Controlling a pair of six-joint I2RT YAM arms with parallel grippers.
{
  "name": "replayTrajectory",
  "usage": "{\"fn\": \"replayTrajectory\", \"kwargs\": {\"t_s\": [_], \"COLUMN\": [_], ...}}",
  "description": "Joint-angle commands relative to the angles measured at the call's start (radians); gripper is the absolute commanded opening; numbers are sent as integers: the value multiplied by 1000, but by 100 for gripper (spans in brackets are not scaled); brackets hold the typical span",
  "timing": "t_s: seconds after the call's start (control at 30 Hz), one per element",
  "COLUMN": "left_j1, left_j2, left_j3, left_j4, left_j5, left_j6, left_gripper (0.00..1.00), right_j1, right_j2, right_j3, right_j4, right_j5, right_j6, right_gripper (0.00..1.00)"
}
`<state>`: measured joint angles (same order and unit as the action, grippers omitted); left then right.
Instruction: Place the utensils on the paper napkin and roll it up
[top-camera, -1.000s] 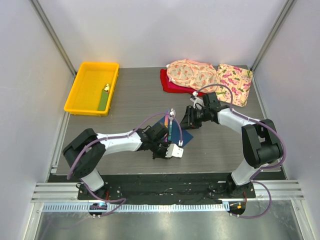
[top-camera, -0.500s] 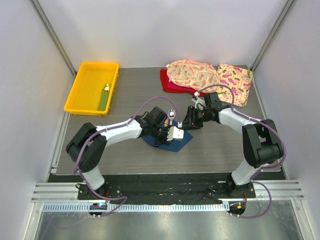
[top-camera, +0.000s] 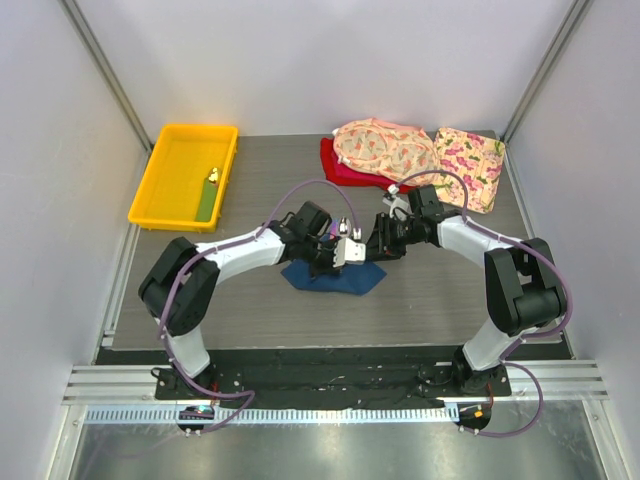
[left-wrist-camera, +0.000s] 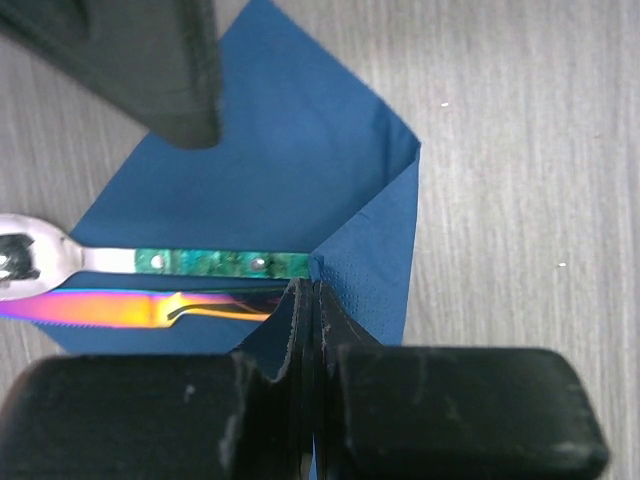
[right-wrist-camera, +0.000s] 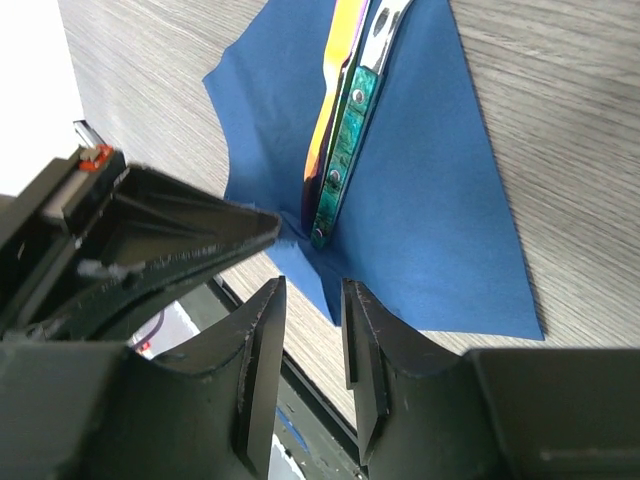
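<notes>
In the rolling step, the left fingers (left-wrist-camera: 345, 335) pinch a napkin (left-wrist-camera: 280, 170) corner by the utensils (left-wrist-camera: 200, 262), while the right fingers (right-wrist-camera: 262, 340) are slightly spread and empty; next likely needs that fold carried across snugly.

Yellow tray and cloths along the far edge of the table

A yellow tray (top-camera: 180, 165) sits near the far left corner of the grey table (top-camera: 270, 180), and holds a flat green strip (top-camera: 207, 203) and a tiny yellow object (top-camera: 214, 177) close by it. Near the far right corner a pink floral cloth (top-camera: 385, 150) lies partly on a red cloth (top-camera: 338, 170), and a second floral cloth (top-camera: 468, 165) lies beside them.
</notes>
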<state>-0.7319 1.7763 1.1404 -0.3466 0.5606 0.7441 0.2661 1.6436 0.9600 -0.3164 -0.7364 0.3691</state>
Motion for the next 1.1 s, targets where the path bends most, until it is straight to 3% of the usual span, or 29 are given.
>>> {"fn": "replayTrajectory", "kwargs": {"t_s": [0.0, 0.67, 1.07], "left_j1": [17, 23, 26], "left_j2": [11, 40, 51], "left_j3": [32, -2, -21], "left_j4": [44, 159, 187], "left_j5": [25, -65, -91], "left_j6": [17, -49, -66], "left_gripper": [0, 0, 0], "right_j1": [-4, 28, 100], "right_j2": [15, 56, 113], "right_j3": [29, -44, -61], "right_j4": [2, 105, 148], "right_j5": [-37, -147, -113], "right_j6": [2, 128, 145], "right_gripper": [36, 19, 16]}}
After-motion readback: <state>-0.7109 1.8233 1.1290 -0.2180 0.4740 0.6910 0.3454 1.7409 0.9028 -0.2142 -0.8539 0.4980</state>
